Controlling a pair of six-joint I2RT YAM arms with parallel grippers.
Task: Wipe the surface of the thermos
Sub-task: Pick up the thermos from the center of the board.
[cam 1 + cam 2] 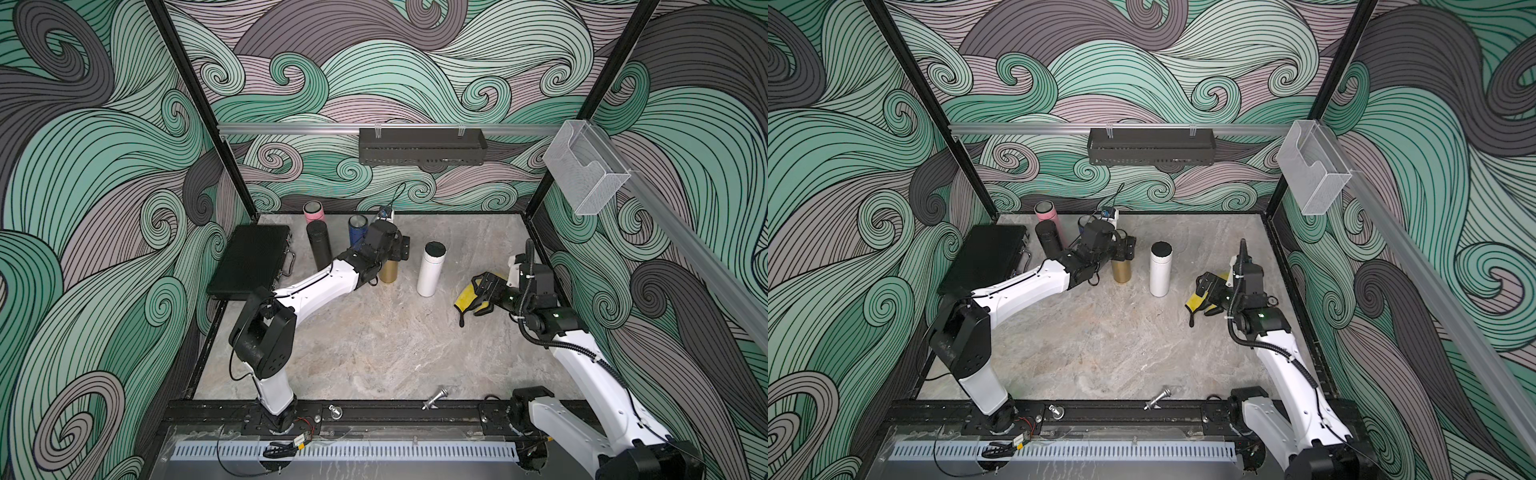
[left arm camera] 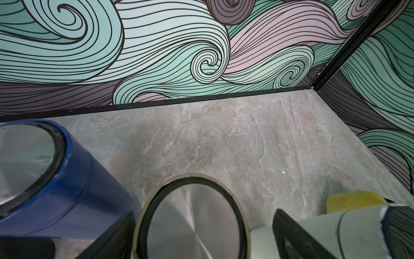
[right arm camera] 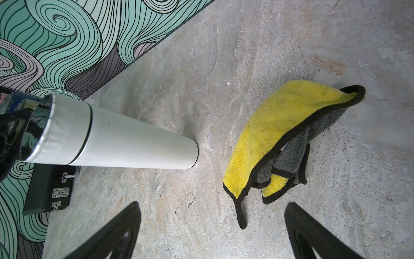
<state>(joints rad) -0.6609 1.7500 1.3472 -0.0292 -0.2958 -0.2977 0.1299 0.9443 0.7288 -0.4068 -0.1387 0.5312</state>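
A gold thermos (image 1: 389, 272) stands upright behind the table's middle, its steel lid (image 2: 192, 219) at the bottom middle of the left wrist view. My left gripper (image 2: 203, 214) is open at the thermos top, one finger on each side, and a gap shows beside the lid. A white thermos (image 1: 432, 270) stands just right of the gold one. The yellow and grey cloth (image 3: 268, 134) lies crumpled on the table at the right. My right gripper (image 3: 212, 205) hovers open just short of the cloth, nothing between its fingers.
Blue (image 1: 356, 230), black (image 1: 319, 245) and pink (image 1: 313, 212) thermoses stand to the left of the left gripper. A black case (image 1: 249, 262) lies at the left wall. A small metal fitting (image 1: 434, 399) rests at the front edge.
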